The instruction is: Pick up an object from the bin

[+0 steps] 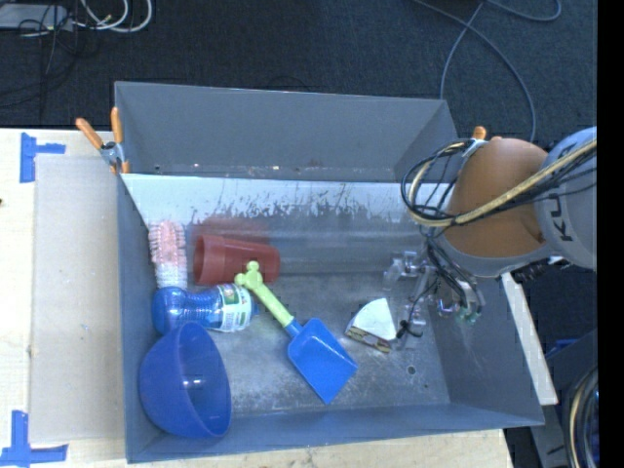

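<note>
My gripper point(413, 308) hangs low at the right side of the bin, under the arm's orange cover. Right beside it on the left lies a small white wedge-shaped piece with a brown edge point(373, 321), its right end close to the gripper; whether they touch I cannot tell. Further left, a blue toy shovel with a light green handle point(304, 343) lies diagonally on the bin floor.
At the left side lie a dark red cup on its side point(232, 259), a pink ribbed thing point(168, 248), a blue plastic bottle with a label point(201, 308) and a blue bowl point(183, 382) in the near left corner. Bare floor lies along the back wall.
</note>
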Controlling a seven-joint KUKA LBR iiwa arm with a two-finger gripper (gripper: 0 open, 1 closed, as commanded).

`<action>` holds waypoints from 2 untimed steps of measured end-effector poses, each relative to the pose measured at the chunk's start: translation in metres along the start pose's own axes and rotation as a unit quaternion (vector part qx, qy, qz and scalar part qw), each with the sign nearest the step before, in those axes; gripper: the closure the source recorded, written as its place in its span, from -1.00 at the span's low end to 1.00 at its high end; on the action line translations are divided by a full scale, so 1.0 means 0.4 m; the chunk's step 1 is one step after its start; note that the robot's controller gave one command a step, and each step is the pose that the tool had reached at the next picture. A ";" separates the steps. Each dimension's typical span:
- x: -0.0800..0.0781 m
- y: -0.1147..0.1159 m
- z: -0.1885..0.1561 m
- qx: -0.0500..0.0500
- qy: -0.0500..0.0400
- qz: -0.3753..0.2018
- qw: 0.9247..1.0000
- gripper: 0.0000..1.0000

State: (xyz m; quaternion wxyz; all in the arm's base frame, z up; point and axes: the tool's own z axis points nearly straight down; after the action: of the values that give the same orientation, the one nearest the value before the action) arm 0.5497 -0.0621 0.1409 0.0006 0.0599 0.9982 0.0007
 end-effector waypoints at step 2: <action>0.038 0.007 0.179 0.000 -0.003 0.039 0.999 1.00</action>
State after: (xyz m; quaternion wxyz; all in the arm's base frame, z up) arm 0.5352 -0.0573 0.0693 0.0032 0.0991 0.9951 0.0011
